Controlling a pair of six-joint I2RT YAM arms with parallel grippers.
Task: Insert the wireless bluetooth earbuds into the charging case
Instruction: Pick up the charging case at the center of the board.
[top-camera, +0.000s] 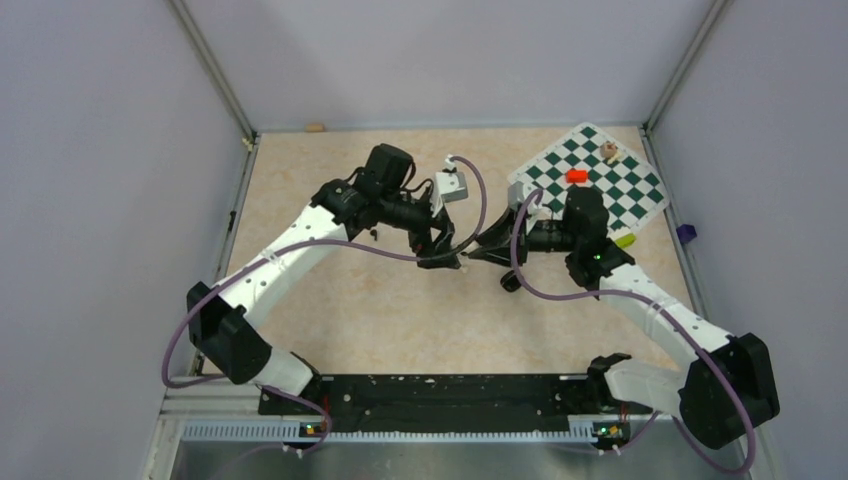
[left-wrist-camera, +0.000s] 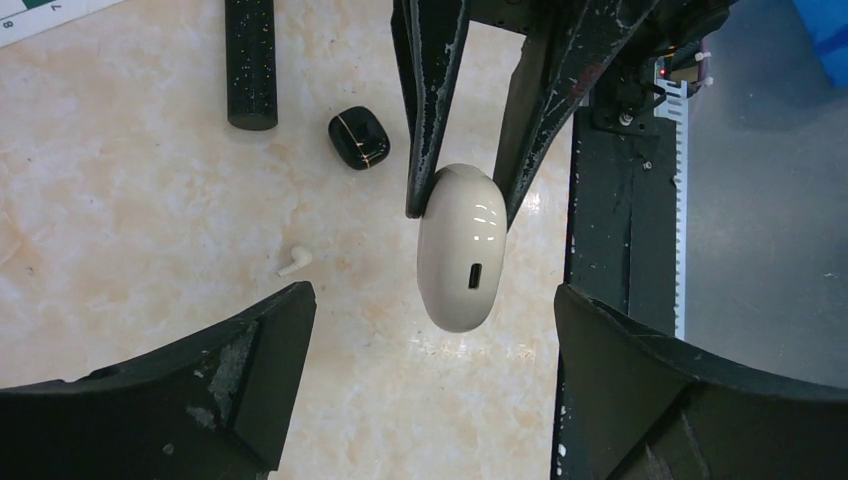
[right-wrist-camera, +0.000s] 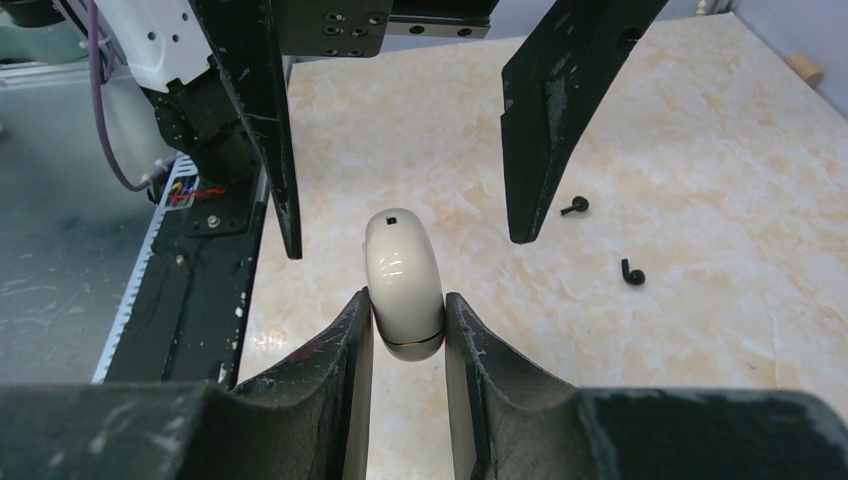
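Right gripper (right-wrist-camera: 407, 300) is clamping a glossy cream oval charging case (right-wrist-camera: 400, 260); left gripper (left-wrist-camera: 432, 290) is gaping empty astride it, seemingly lining up to open it.

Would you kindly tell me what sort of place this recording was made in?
Probably a robotics lab test cell: plain walls box in a marble-patterned table carrying two bolted-down arms, and a checkered mat lies in one far corner.
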